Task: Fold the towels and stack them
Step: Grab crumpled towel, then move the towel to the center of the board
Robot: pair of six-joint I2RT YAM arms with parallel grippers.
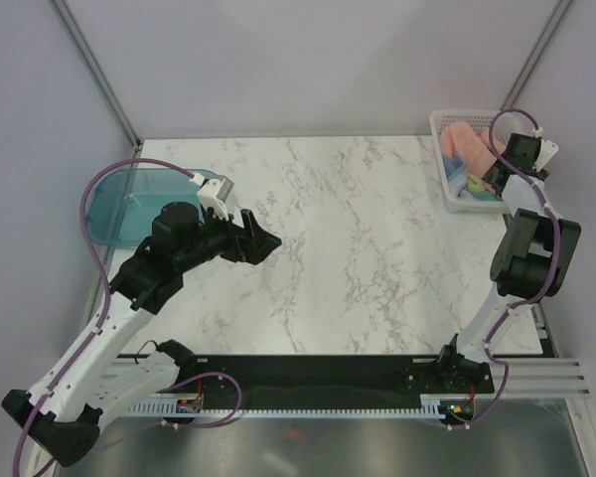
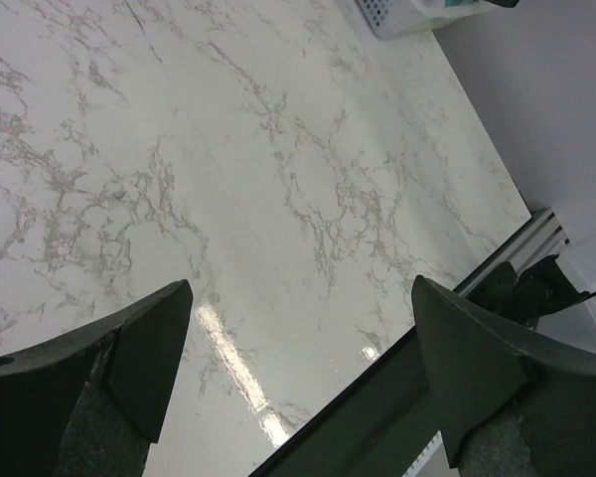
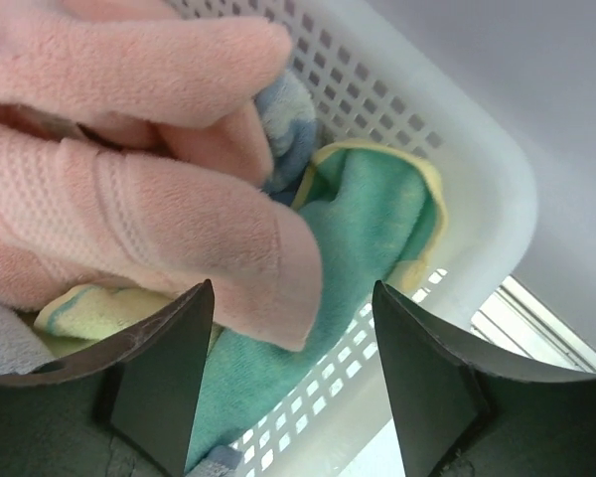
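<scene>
The towels lie crumpled in the white mesh basket (image 1: 447, 181) at the back right. The salmon-pink towel (image 3: 129, 169) lies on top, over the pale yellow and teal towel (image 3: 368, 229); a bit of the light blue towel (image 3: 286, 119) shows between them. In the top view the pink towel (image 1: 464, 139) and teal patches (image 1: 477, 187) show in the basket. My right gripper (image 3: 293, 338) is open just above the towels, a pink fold between its jaws, gripping nothing. My left gripper (image 2: 298, 348) is open and empty above the marble table (image 1: 348, 238), at the left (image 1: 263, 238).
A translucent teal tray (image 1: 129, 204) sits at the table's left edge, behind my left arm. The basket wall (image 3: 477, 179) is close to my right gripper's fingers. Grey walls enclose the table; a black rail (image 1: 328, 383) runs along the near edge.
</scene>
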